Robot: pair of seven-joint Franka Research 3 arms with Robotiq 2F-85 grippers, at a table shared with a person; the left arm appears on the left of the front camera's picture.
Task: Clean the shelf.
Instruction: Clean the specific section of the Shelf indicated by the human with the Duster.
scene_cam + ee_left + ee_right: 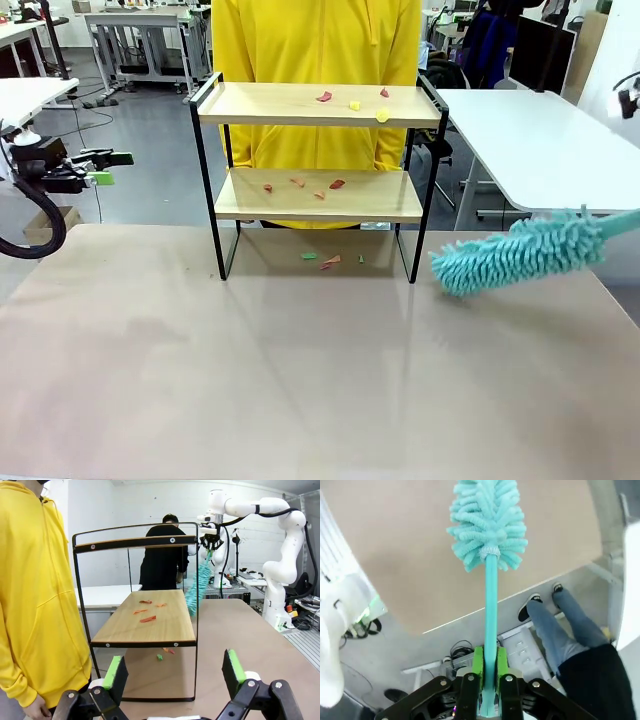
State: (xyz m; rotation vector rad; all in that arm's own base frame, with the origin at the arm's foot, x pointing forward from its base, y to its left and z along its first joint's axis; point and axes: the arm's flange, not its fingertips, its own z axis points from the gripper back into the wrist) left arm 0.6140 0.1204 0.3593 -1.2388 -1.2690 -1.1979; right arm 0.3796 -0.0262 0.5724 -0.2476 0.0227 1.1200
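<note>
Shelf (280,103): two-tier rack on the bench (300,380), straight ahead of the left jaws and well apart from them; it stands beyond the tip of the tool in the right jaws.
Left gripper (111,168): jaws wide with nothing between them, pointing at the rack's end.
Shelf handling: the thin metal frame and light boards probably weigh little, so a sideways sweep could slide or tip it. It looks stiff enough to steady by a raised side rail (204,88) or an upright.
Paper scraps (325,97): loose bits on both boards and on the bench beneath; likely to scatter easily.
Duster (515,250): soft, fluffy teal head near the rack's right leg, not touching it.
Right gripper (489,662): jaws clamped narrow on the duster's teal handle, near its end.
</note>
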